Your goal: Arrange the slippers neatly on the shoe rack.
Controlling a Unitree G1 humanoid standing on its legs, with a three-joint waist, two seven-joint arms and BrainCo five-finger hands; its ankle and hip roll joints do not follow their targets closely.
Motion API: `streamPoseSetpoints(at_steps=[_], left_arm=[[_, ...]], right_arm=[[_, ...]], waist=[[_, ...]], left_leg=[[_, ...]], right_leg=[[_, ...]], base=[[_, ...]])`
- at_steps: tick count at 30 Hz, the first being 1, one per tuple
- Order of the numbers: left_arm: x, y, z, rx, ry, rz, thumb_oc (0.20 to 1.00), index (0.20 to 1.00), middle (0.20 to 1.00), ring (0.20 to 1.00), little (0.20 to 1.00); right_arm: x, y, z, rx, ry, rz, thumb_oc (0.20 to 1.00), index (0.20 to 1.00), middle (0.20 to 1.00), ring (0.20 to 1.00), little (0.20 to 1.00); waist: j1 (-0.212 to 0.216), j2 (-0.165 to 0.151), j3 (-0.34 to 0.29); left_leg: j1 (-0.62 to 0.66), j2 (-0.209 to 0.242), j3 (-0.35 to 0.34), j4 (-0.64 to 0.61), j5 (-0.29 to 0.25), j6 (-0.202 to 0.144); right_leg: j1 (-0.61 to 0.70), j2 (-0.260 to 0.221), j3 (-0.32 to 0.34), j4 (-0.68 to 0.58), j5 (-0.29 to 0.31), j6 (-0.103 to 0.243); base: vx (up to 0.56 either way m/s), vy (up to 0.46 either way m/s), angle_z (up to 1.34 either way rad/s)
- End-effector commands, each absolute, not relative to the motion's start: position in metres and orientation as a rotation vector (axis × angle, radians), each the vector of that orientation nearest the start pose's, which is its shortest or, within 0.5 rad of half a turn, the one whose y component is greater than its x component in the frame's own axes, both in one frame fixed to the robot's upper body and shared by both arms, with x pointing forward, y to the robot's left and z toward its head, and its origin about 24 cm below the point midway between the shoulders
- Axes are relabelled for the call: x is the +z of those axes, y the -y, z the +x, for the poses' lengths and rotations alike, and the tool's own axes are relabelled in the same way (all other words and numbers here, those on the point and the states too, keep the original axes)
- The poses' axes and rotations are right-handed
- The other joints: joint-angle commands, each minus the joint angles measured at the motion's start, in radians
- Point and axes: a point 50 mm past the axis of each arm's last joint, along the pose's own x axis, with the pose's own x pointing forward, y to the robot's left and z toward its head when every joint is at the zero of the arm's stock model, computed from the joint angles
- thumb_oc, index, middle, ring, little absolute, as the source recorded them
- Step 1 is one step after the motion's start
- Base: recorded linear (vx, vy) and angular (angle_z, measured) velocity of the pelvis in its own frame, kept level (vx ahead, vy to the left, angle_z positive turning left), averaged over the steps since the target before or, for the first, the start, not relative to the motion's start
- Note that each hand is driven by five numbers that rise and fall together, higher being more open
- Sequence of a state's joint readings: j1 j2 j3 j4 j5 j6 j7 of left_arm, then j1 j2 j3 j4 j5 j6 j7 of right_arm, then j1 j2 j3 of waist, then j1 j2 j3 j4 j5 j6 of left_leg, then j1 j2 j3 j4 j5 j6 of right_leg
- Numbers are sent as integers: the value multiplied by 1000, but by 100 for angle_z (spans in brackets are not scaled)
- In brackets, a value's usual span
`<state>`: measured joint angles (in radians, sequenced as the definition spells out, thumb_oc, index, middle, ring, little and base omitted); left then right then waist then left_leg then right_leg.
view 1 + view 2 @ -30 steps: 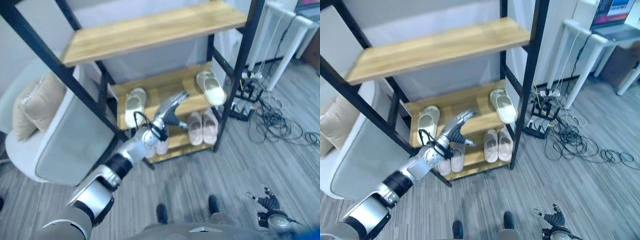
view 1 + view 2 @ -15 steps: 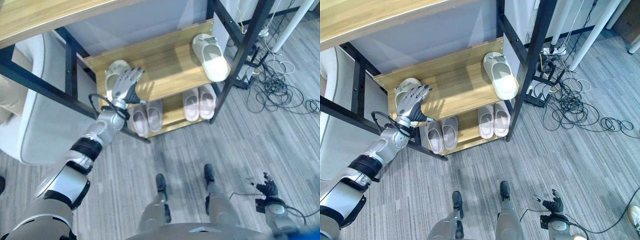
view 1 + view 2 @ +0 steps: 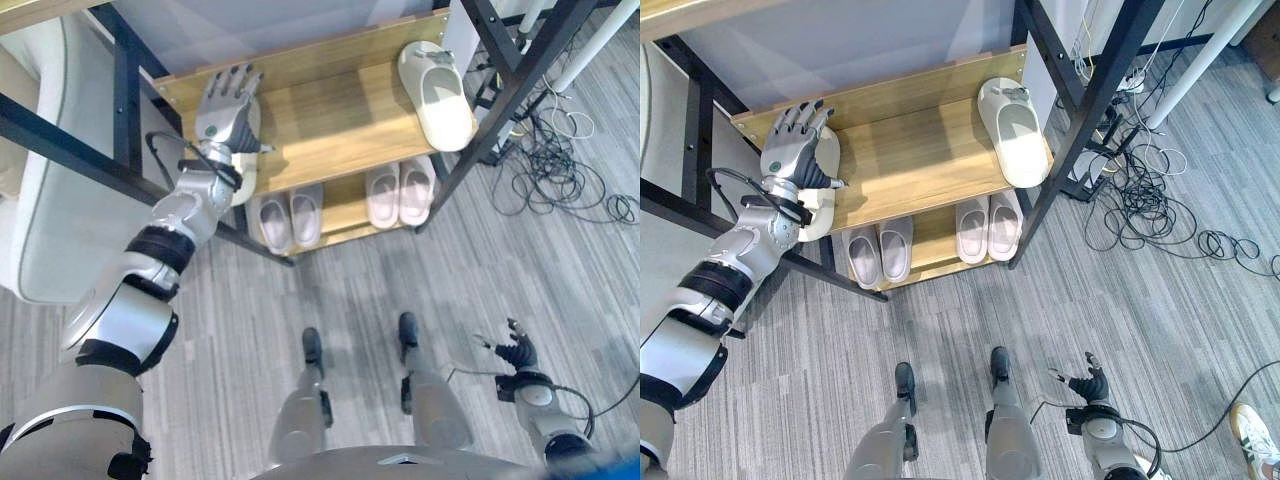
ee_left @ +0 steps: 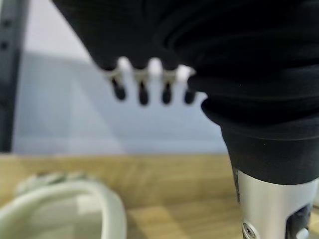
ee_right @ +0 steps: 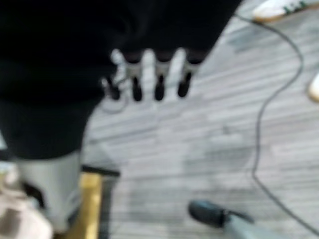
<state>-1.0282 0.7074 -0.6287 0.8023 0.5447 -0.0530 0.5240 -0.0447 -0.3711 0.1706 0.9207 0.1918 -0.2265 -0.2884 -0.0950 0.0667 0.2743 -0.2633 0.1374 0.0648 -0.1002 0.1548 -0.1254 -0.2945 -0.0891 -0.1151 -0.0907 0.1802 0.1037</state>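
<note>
Left hand point(image 3: 792, 150), fingers straight, hovers above the left slipper point(image 3: 820, 190), apparently positioning to grasp it; right hand point(image 3: 1092, 385) hangs relaxed.

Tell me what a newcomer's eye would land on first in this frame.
The robot's left hand, fingers spread open, hangs over a pale cream slipper at the left end of the wooden middle shelf of the black-framed shoe rack. Its twin, another pale cream slipper, lies alone at the shelf's far right end. Two pairs of pinkish slippers sit side by side on the lowest shelf, while the right hand hangs idle, open, above the grey floor.
</note>
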Motion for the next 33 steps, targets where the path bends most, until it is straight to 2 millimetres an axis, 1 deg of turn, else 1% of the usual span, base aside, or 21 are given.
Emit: streamPoseSetpoints(at_steps=[1, 2, 3, 9, 10, 15, 16, 19, 22, 25, 33], left_arm=[[268, -245, 391, 520, 568, 1540, 1000, 1000, 1000, 1000, 1000], [271, -247, 391, 531, 565, 1540, 1000, 1000, 1000, 1000, 1000], [275, -254, 390, 556, 545, 1555, 1000, 1000, 1000, 1000, 1000], [283, -259, 391, 588, 530, 1570, 1000, 1000, 1000, 1000, 1000], [294, -260, 388, 631, 565, 1578, 1000, 1000, 1000, 1000, 1000], [295, -260, 388, 631, 565, 1579, 1000, 1000, 1000, 1000, 1000], [304, -258, 386, 646, 588, 1618, 1000, 1000, 1000, 1000, 1000], [312, -254, 383, 669, 632, 1600, 1000, 1000, 1000, 1000, 1000], [311, -254, 382, 668, 634, 1598, 1000, 1000, 1000, 1000, 1000], [303, -254, 384, 613, 618, 1630, 1000, 1000, 1000, 1000, 1000], [303, -260, 389, 610, 547, 1645, 1000, 1000, 1000, 1000, 1000]], right_arm=[[-79, 271, 200, -335, -512, -379, 1000, 1000, 1000, 1000, 1000], [-79, 270, 199, -337, -514, -374, 1000, 1000, 1000, 1000, 1000], [-82, 270, 197, -339, -526, -361, 1000, 1000, 1000, 1000, 1000], [-90, 269, 194, -354, -569, -341, 1000, 1000, 1000, 1000, 1000], [-90, 269, 195, -365, -571, -334, 1000, 1000, 1000, 1000, 1000], [-90, 269, 195, -364, -570, -334, 1000, 1000, 1000, 1000, 1000], [-91, 268, 195, -359, -578, -343, 1000, 1000, 1000, 1000, 1000], [-92, 264, 196, -349, -580, -347, 1000, 1000, 1000, 1000, 1000], [-91, 263, 198, -337, -576, -355, 1000, 1000, 1000, 1000, 1000], [-90, 261, 201, -323, -576, -358, 1000, 1000, 1000, 1000, 1000], [-93, 262, 200, -317, -593, -357, 1000, 1000, 1000, 1000, 1000]], waist=[[7, 12, 26], [6, 8, 27], [6, 1, 28], [5, -11, 28], [8, -13, 28], [8, -13, 28], [16, -14, 33], [24, -12, 33], [29, -11, 36], [31, -13, 40], [31, -27, 42]], left_leg=[[-45, -24, 16, 13, -19, 19], [-48, -22, 17, 13, -19, 19], [-54, -19, 19, 13, -18, 17], [-68, -16, 15, 13, -16, 16], [-74, -16, 13, 13, -16, 14], [-75, -16, 12, 13, -15, 14], [-78, -19, 6, 13, -17, 16], [-77, -22, -2, 13, -20, 17], [-75, -24, -7, 13, -20, 17], [-73, -26, -10, 13, -21, 16], [-81, -23, -6, 13, -21, 16]], right_leg=[[-76, -39, 15, 204, -162, 45], [-77, -38, 15, 199, -159, 47], [-78, -35, 12, 188, -152, 49], [-82, -33, 9, 176, -147, 49], [-83, -34, 3, 170, -143, 50], [-83, -34, 2, 169, -142, 50], [-81, -36, -4, 169, -145, 49], [-76, -39, -12, 169, -151, 47], [-71, -39, -15, 170, -155, 45], [-65, -40, -20, 171, -155, 48], [-68, -40, -25, 152, -140, 53]], base=[[8, -20, -6], [18, -15, -7], [21, -21, -4], [10, -2, 1], [12, -6, 5], [2, -1, 1], [0, 0, 0], [5, 6, 8], [7, 6, 11], [8, 18, 5], [0, 1, 1]])
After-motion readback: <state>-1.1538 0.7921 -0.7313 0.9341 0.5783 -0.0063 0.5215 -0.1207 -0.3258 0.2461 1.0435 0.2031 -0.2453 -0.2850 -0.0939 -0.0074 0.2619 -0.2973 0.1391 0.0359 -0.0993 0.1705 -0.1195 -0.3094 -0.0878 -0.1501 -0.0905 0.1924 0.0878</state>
